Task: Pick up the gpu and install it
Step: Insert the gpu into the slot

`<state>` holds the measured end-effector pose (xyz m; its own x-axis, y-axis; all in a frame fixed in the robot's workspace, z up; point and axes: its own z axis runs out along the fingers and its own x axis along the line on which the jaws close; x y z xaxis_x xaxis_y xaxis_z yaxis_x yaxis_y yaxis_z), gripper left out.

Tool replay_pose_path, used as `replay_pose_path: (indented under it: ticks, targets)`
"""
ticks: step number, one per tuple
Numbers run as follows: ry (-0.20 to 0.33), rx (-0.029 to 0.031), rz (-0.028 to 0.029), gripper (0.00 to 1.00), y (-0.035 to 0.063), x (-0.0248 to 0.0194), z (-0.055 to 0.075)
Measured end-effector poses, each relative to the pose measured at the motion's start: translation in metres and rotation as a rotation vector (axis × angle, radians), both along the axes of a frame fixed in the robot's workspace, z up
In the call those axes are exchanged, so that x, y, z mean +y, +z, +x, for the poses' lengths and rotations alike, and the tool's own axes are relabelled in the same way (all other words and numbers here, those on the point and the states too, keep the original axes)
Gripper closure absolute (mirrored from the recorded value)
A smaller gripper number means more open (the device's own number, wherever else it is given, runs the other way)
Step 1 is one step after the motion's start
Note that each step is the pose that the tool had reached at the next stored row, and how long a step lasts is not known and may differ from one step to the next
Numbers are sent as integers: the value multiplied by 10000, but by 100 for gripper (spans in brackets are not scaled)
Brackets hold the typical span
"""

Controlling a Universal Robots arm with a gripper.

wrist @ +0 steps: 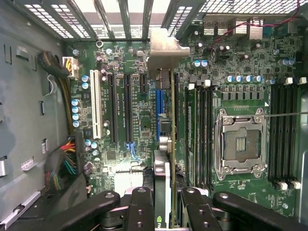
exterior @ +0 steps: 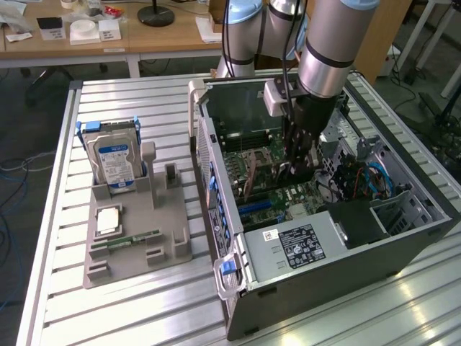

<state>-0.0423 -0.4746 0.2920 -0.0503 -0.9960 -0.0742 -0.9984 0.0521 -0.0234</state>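
gripper [exterior: 297, 169]: low inside open computer case [exterior: 346, 281] | hard drive [exterior: 115, 162]: upright in grey holder [exterior: 169, 249], exterior view's left

A robotics lab. A robot arm [exterior: 328, 50] reaches into an open computer tower [exterior: 346, 277] on a slatted aluminium table [exterior: 144, 306]. Wooden desks [exterior: 155, 40] stand far behind.

Slatted metal table [exterior: 144, 310] bears an open computer case [exterior: 346, 281] and grey, perhaps plastic, holder [exterior: 137, 256].

A silver hard drive [exterior: 115, 160] with a blue label stands upright in a grey holder [exterior: 140, 252] on the slatted metal table [exterior: 130, 310]. A square processor chip [exterior: 109, 219] and a narrow green memory stick [exterior: 133, 238] lie flat on that holder, beside the open computer case [exterior: 346, 267].
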Motion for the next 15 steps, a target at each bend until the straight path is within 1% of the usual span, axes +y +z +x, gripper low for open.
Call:
replay_pose_path:
  ticks: [15]
  targets:
    - [-1, 0, 0, 73, -25, 0, 0]
